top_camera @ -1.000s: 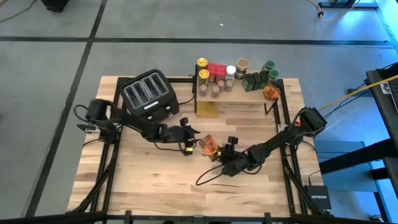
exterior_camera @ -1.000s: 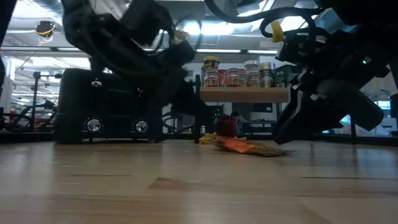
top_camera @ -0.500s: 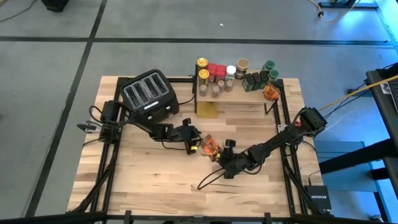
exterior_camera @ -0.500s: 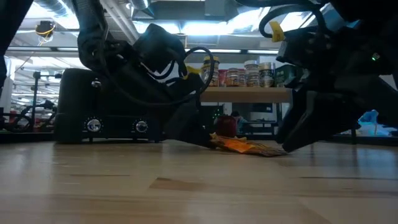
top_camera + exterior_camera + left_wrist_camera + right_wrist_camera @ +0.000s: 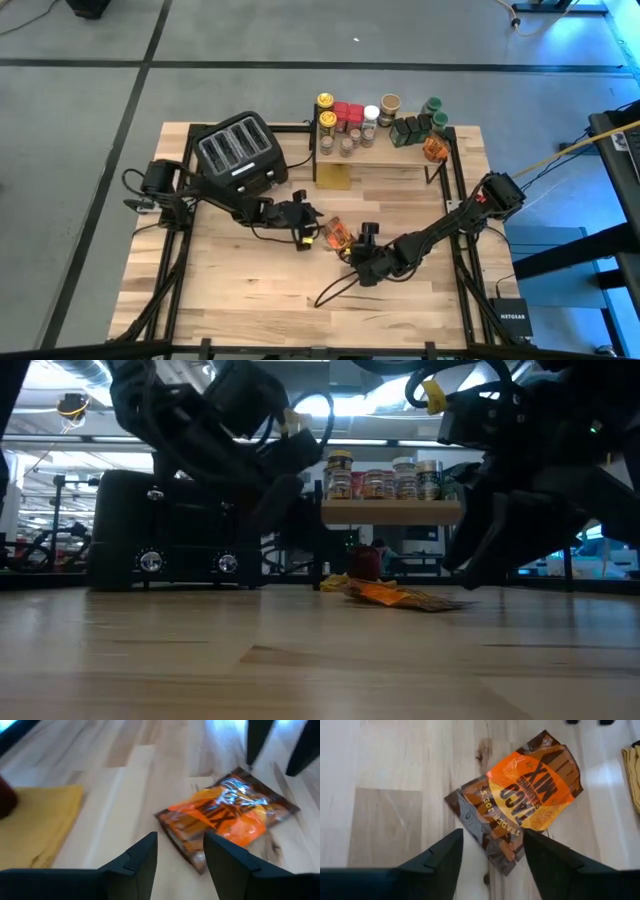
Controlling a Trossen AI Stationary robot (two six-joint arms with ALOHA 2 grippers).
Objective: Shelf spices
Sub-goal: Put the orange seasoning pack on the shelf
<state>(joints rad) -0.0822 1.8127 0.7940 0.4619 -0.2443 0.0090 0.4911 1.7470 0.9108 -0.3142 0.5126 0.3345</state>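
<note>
We see the shelf (image 5: pixel 385 150) well beyond both grippers, already loaded with jars (image 5: pixel 352 125), so the remaining work is the foil packet (image 5: pixel 336 236), which lies flat on the table (image 5: pixel 230 290) between the two grippers. The left gripper (image 5: pixel 178 851) hangs just above the packet's near edge, fingers apart and holding nothing. The right gripper (image 5: pixel 491 847) faces it from the opposite side, likewise parted and empty, straddling the packet's corner. We judge that a flat packet offers no raised edge, which is why both arms attend it.
</note>
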